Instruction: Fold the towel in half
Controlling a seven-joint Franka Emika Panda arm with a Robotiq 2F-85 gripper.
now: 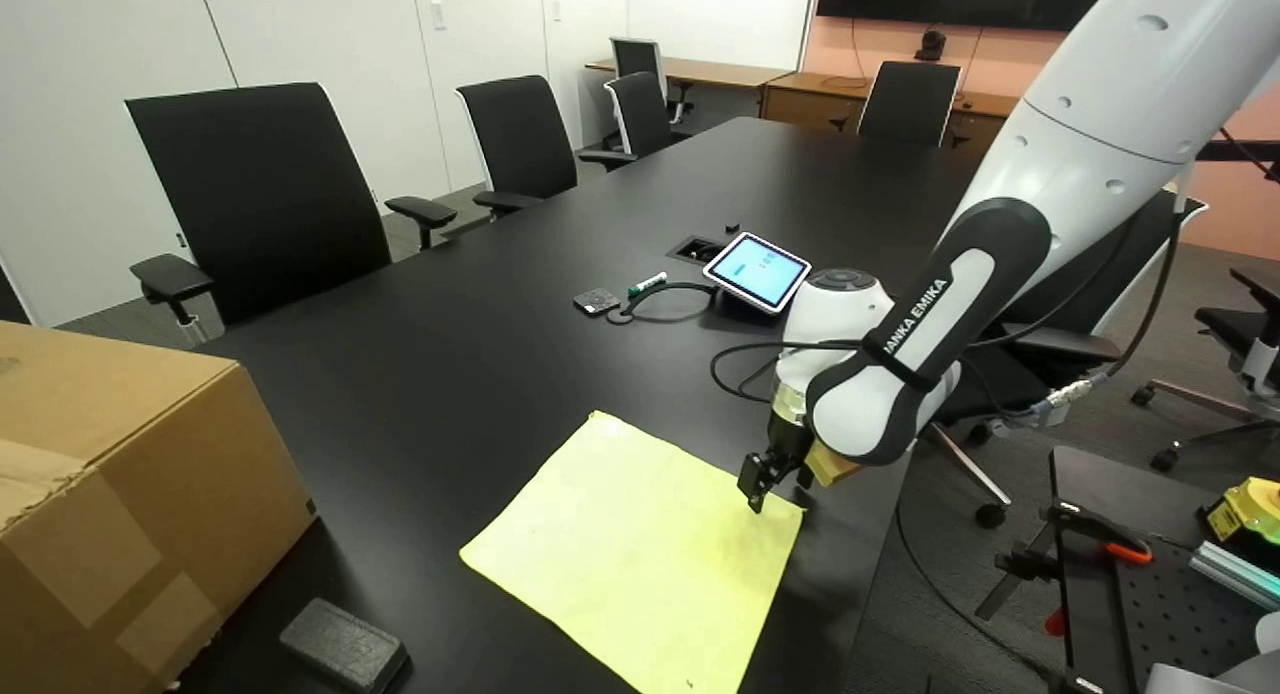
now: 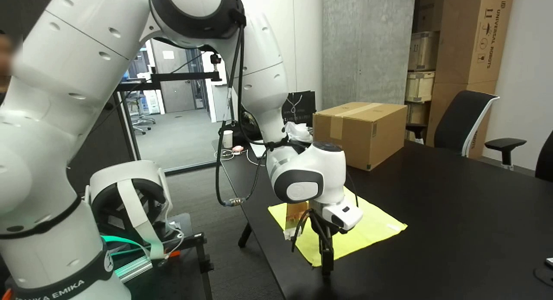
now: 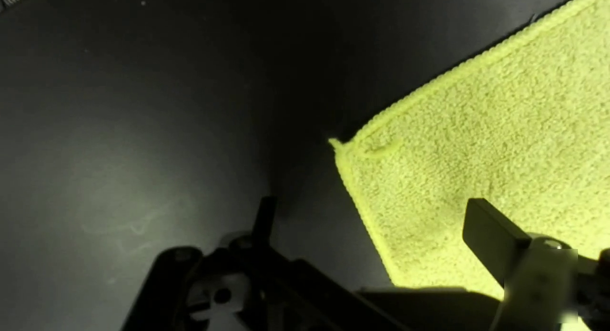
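Towel [image 1: 640, 554] was laid out pretty flat on the dark surface [image 1: 470, 374], a decent bare stretch was left toward the tablet [image 1: 758, 272], and one edge near a corner was straddled by jaws spread apart.

Both exterior views overlook the towel [image 1: 640, 559]; the wrist view peers down closely.

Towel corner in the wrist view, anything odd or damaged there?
One small thing: a curved yellow strand shows on the towel just inside its corner. It stands out from the surrounding nap, perhaps loose stitching.
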